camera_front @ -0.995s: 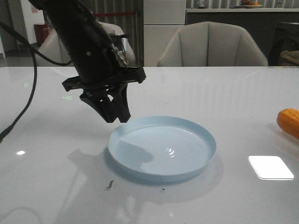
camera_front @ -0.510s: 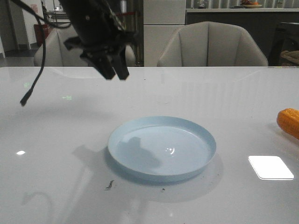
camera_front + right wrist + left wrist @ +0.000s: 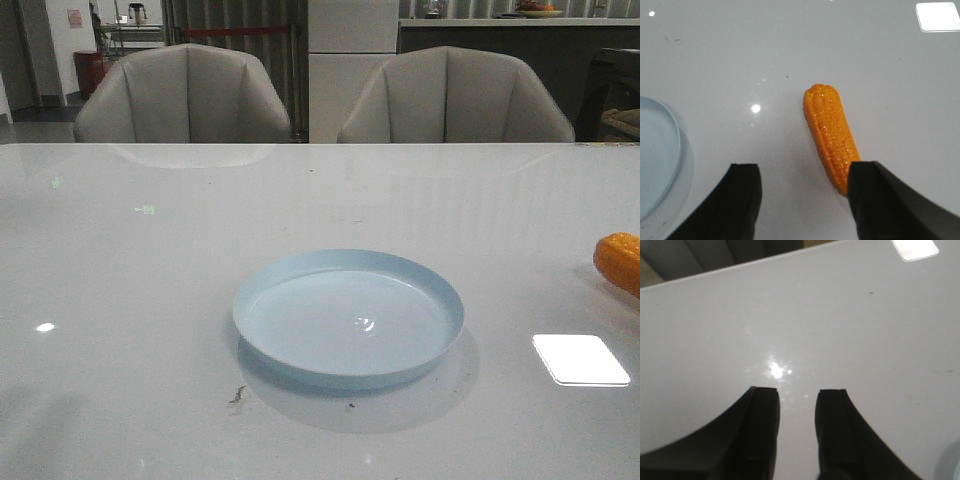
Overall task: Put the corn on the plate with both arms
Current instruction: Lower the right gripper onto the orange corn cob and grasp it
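Note:
The pale blue plate (image 3: pixel 348 318) lies empty near the middle of the white table. The orange-yellow corn (image 3: pixel 618 262) lies on the table at the far right edge of the front view, well apart from the plate. In the right wrist view the corn (image 3: pixel 831 134) lies flat, its near end partly behind one finger. My right gripper (image 3: pixel 804 172) is open above the table beside the corn and holds nothing. The plate's rim (image 3: pixel 674 150) shows at that view's edge. My left gripper (image 3: pixel 797 397) is slightly open and empty over bare table. Neither arm shows in the front view.
Two grey chairs (image 3: pixel 185 95) stand behind the table's far edge. A bright square reflection (image 3: pixel 580 358) lies on the tabletop to the right of the plate. Small dark specks (image 3: pixel 236 396) lie in front of the plate.
The left arm rose from beside the plate's left rim, moved back and left, and has left the front view. The plate and the corn have not moved.

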Tool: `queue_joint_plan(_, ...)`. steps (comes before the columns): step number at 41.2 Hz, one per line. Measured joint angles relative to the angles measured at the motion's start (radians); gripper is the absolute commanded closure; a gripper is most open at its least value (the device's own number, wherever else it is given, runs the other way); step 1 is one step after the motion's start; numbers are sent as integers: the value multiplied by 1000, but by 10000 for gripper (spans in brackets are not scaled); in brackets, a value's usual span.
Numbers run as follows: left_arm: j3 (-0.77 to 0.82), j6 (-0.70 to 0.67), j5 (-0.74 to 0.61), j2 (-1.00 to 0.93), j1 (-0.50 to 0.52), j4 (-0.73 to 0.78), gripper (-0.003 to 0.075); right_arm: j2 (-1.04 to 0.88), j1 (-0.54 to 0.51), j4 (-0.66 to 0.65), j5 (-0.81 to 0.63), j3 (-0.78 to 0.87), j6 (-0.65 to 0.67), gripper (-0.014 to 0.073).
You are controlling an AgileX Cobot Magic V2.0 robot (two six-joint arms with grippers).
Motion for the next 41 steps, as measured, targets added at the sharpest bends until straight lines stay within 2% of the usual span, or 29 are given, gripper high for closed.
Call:
queue_joint_plan(9,396,0,-248,-255,107,6,437,192,-74,-32,137,-202,0,95)
queue_joint_plan(13,626,0,-369,-395,120,6,437,303,-87,-82,150,-292,0,95)
queue_joint_plan(21,950,0,-531,-594,121,-8,437,493,-89,-118,211,-444,0,95)
queue_joint_plan(29,1110,0,-552,-699,121,-33,437,645,-89,-118,292,-524,-12,103)
queue_joint_plan(41,1138,0,-568,-715,121,-42,437,706,-47,-87,302,-534,-124,103)
